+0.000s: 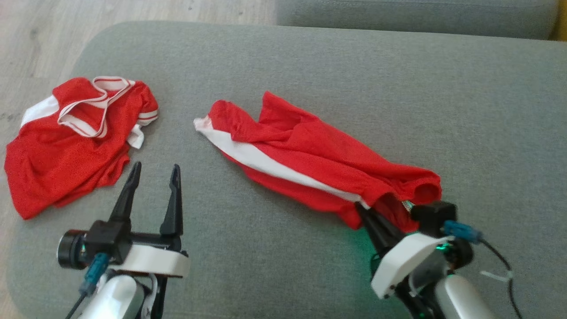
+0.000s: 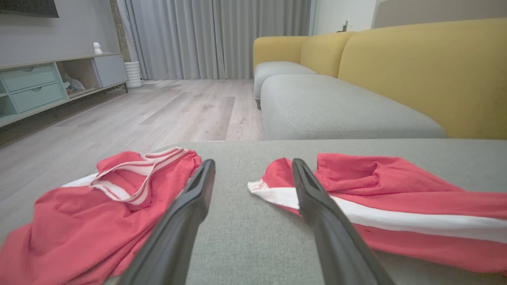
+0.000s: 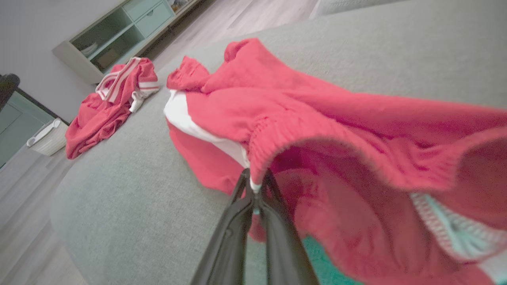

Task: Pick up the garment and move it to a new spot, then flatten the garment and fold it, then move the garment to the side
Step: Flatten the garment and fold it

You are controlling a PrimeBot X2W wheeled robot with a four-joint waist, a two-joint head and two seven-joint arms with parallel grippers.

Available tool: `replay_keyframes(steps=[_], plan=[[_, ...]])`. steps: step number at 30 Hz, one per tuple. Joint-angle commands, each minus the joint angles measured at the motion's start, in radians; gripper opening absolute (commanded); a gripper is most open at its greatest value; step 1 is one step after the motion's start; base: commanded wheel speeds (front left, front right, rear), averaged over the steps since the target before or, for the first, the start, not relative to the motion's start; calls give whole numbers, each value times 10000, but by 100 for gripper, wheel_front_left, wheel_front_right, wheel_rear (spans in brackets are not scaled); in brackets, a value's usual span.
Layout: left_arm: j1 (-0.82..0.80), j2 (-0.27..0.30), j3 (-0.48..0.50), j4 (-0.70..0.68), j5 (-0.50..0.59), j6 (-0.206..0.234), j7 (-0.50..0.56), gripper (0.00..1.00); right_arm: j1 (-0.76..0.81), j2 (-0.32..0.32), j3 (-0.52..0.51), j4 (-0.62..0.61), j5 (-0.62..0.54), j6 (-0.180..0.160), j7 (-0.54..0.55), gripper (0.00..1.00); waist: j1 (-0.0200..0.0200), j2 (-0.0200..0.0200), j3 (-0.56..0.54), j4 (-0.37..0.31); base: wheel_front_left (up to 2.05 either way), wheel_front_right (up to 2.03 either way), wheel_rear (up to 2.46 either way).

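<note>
The garment (image 1: pixel 310 155) is a pair of red shorts with a white side stripe, lying crumpled across the middle of the grey cushion (image 1: pixel 336 66). My right gripper (image 1: pixel 363 210) is shut on the elastic waistband at the garment's near right end; in the right wrist view the gripper (image 3: pixel 255 180) pinches the waistband's edge and the garment (image 3: pixel 317 111) is lifted slightly there. My left gripper (image 1: pixel 156 167) is open above bare cushion, left of the shorts. In the left wrist view the gripper (image 2: pixel 253 164) has the garment's striped leg end (image 2: pixel 396 186) showing between its fingertips, running behind the right finger.
A second red garment with white trim (image 1: pixel 75 141) lies bunched at the cushion's left edge, close to my left gripper. Wood floor (image 1: pixel 44 35) lies beyond that edge. A yellow sofa (image 2: pixel 416 71) with grey seats stands behind, a pale green cabinet (image 2: pixel 39 83) and a white basket (image 3: pixel 45 136) off to the side.
</note>
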Motion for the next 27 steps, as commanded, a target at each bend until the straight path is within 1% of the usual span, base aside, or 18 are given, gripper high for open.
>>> replay_keyframes(steps=[1,4,10,13,14,17,19,20,21,22,27], plan=[[-488,138,601,-412,54,-28,-205,100,101,-24,-134,-686,-277,-6,96,0,0,0,-30,-140,0,0,0],[-399,101,809,-573,178,-96,-267,100,374,-158,-577,-1257,-538,-6,455,0,0,0,-48,-300,0,0,0],[-133,-49,1322,-843,510,-367,-289,100,827,-706,-1687,-2069,-781,-6,1281,0,0,0,-38,-537,0,0,0],[3,-142,1462,-792,609,-539,-290,100,941,-892,-2313,-2215,-767,-6,1664,0,0,0,-6,-641,0,0,0],[3,-142,1462,-792,609,-539,-290,100,941,-892,-2313,-2215,-767,-6,1664,0,0,0,-6,-641,0,0,0],[84,-237,1529,-690,700,-671,-291,100,1013,-988,-2771,-2198,-729,-6,1983,0,0,0,12,-733,0,0,0],[135,-319,1591,-566,781,-773,-291,100,1081,-908,-2906,-2181,-662,-6,2091,0,0,0,-10,-837,0,0,0],[160,-344,1611,-514,793,-795,-291,100,1108,-856,-2906,-2188,-596,-6,2044,7,0,0,-27,-875,0,0,0],[188,-368,1646,-484,814,-805,-291,100,1152,-812,-2885,-2189,-558,-6,2003,72,0,0,-49,-920,0,0,0],[220,-392,1671,-453,832,-820,-291,100,1208,-762,-2884,-2189,-520,-6,1945,100,0,0,-72,-954,0,0,0],[407,-507,1746,-325,929,-850,-292,100,1602,-576,-2944,-2457,-654,-6,1322,100,0,0,-253,-1058,0,0,0]])
